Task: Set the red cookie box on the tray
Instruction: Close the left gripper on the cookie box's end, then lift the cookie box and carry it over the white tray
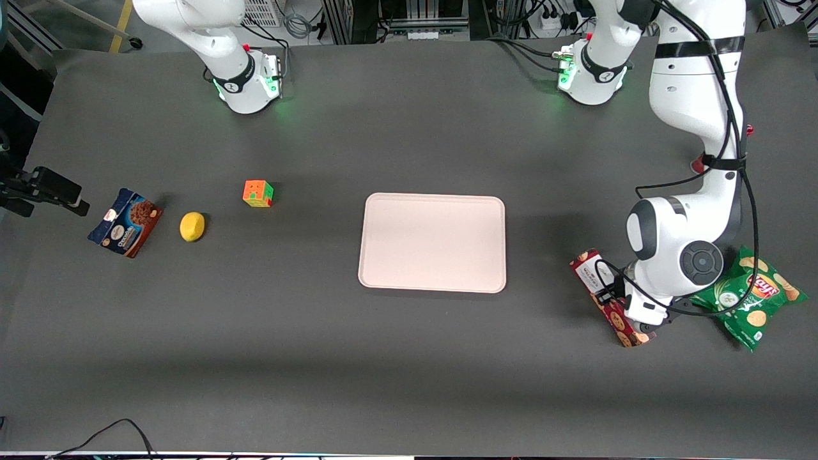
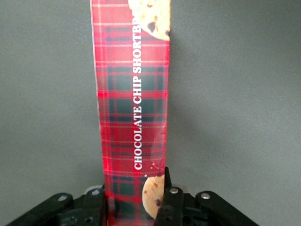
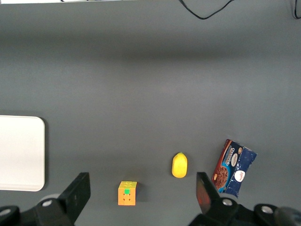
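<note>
**Red cookie box gripped, tray bare**

Red cookie box (image 1: 610, 300) standing on its narrow side on table (image 1: 319, 358), toward working arm's end, well apart from pink tray (image 1: 432, 242). Gripper (image 2: 136, 200) down over it, fingers (image 2: 165, 188) clamped on both long sides. Green chip bag (image 1: 751, 296) just beside. Lemon (image 1: 192, 227), puzzle cube (image 1: 257, 193), blue cookie packet (image 1: 125, 222) toward parked arm's end.

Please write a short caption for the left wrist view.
Gripper closed on the red cookie box above the grey table.
</note>
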`<action>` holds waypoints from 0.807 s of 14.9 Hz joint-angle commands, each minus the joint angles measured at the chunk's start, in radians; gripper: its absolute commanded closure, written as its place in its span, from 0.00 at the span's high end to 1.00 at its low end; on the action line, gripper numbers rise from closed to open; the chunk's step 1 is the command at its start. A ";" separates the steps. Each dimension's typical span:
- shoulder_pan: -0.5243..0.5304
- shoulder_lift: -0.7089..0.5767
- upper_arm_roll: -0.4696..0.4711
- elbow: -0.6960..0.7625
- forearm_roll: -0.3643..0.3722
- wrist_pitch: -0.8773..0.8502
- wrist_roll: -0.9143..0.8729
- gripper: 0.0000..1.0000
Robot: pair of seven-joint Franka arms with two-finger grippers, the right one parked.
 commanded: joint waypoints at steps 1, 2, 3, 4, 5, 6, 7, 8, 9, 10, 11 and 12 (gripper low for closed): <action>-0.036 -0.014 0.029 0.008 -0.027 -0.029 0.035 0.26; -0.047 -0.036 0.046 0.008 -0.023 -0.055 0.052 0.24; -0.068 -0.057 0.064 0.008 -0.023 -0.091 0.072 0.22; -0.088 -0.086 0.081 0.008 -0.021 -0.116 0.091 0.21; -0.102 -0.118 0.090 0.008 -0.014 -0.142 0.099 0.22; -0.108 -0.160 0.091 0.006 0.003 -0.170 0.124 0.22; -0.111 -0.204 0.089 0.006 0.011 -0.206 0.157 0.22; -0.126 -0.247 0.087 0.006 0.011 -0.255 0.177 0.22; -0.145 -0.289 0.084 0.008 0.014 -0.291 0.185 0.22; -0.165 -0.327 0.077 0.011 0.023 -0.312 0.184 0.22; -0.180 -0.356 0.055 0.020 0.046 -0.335 0.179 0.22; -0.183 -0.379 0.017 0.038 0.067 -0.363 0.173 0.21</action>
